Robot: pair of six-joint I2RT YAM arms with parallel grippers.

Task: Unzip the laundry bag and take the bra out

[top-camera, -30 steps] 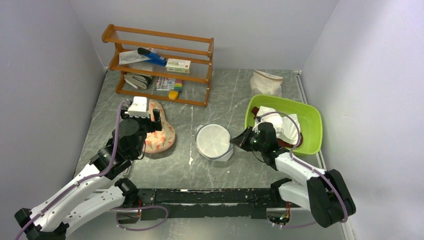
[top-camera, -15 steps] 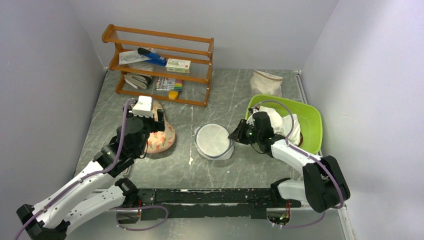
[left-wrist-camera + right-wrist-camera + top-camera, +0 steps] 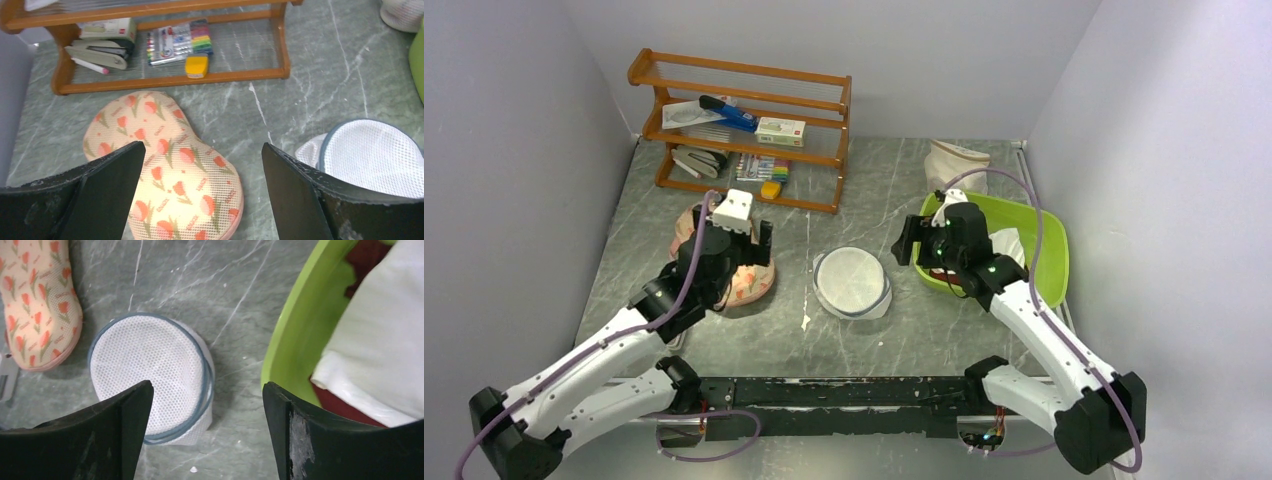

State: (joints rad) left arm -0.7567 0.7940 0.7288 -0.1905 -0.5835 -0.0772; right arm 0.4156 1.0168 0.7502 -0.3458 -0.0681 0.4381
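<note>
Your right gripper (image 3: 207, 392) and left gripper (image 3: 202, 152) both gape wide, empty; laundry bag (image 3: 852, 282) lies mid-frame between them.

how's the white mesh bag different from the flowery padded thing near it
The laundry bag is round; the floral pad is longer and two-lobed. The laundry bag is plain white mesh with a blue-grey rim; the floral pad is peach with red tulips. Both lie on the grey table.
</note>
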